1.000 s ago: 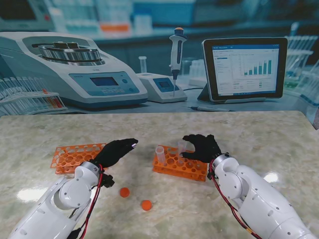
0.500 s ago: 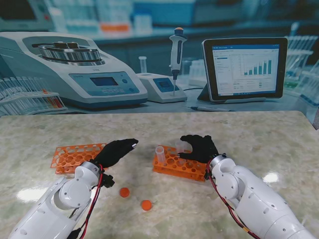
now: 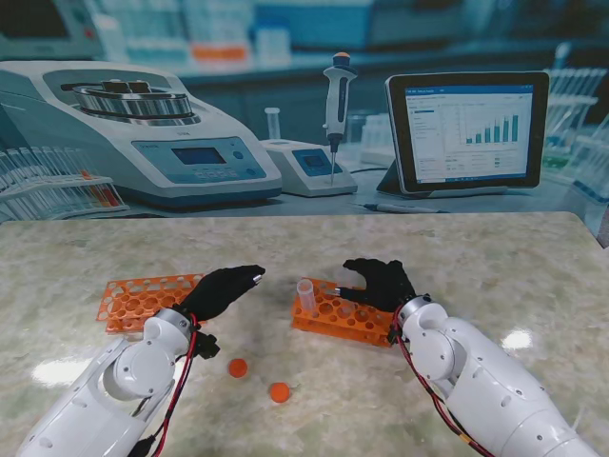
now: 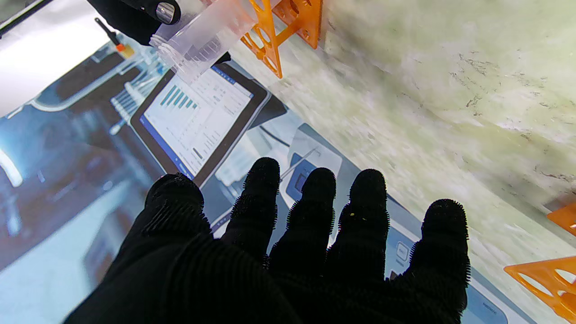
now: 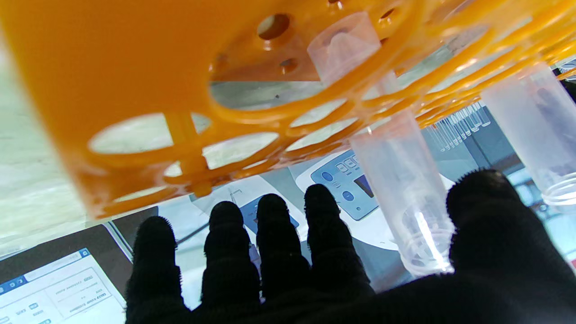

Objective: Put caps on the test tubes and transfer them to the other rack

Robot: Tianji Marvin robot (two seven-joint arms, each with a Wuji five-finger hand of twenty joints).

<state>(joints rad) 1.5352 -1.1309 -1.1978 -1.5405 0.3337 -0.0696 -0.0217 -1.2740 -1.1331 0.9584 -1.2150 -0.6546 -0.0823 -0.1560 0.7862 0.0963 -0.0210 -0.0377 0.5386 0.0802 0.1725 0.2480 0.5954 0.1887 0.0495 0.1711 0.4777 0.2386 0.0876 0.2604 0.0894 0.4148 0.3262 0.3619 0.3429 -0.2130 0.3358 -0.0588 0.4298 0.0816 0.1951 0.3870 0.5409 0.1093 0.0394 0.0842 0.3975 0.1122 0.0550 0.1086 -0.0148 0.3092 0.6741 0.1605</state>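
Beside right hand [image 3: 381, 283], upright test tube [image 3: 305, 293].

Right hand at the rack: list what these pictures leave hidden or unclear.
- Stand view: the right hand covers the second tube, so its grip is hidden.
- Right wrist view: the near tube stands between thumb and fingers; contact unclear. The orange rack fills the upper part of the frame, blurred.
- Left wrist view: the left hand blocks the table beneath.
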